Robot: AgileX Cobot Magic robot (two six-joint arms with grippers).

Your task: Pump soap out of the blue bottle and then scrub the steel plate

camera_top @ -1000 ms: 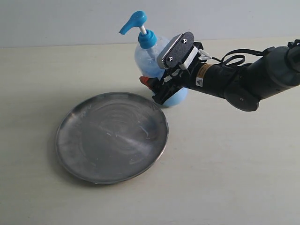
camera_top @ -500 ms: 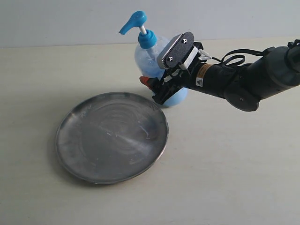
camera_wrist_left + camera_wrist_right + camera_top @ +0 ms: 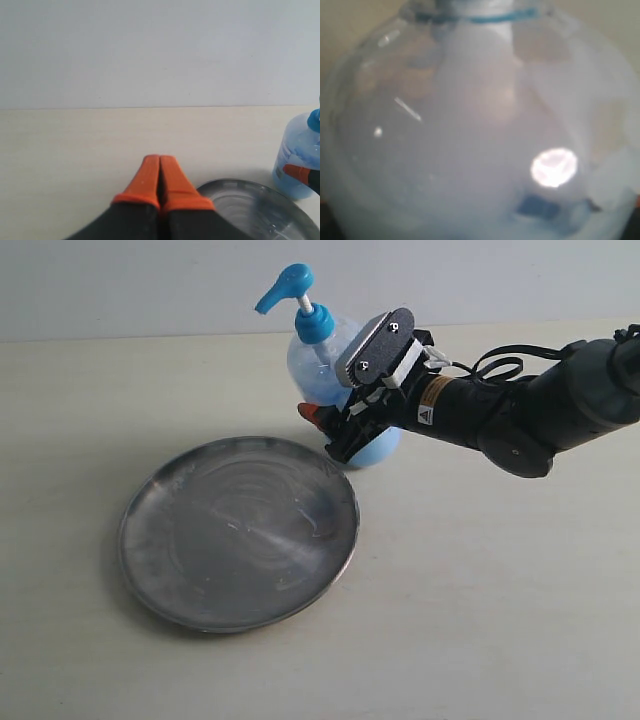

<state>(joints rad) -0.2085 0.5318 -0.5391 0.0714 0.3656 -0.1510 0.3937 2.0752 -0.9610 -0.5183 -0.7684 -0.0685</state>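
partly hidden: blue bottle, gripped behind right claw.

A robot lab bench, it seems: plain beige tabletop fills the frame, blank pale wall across the top.

No text was legible. Black right arm bore a white triangle sign and orange sticker; translucent blue-headed pump bottle label was unreadable.

The steel plate is shiny, smeared metal, the blue bottle glossy translucent plastic.
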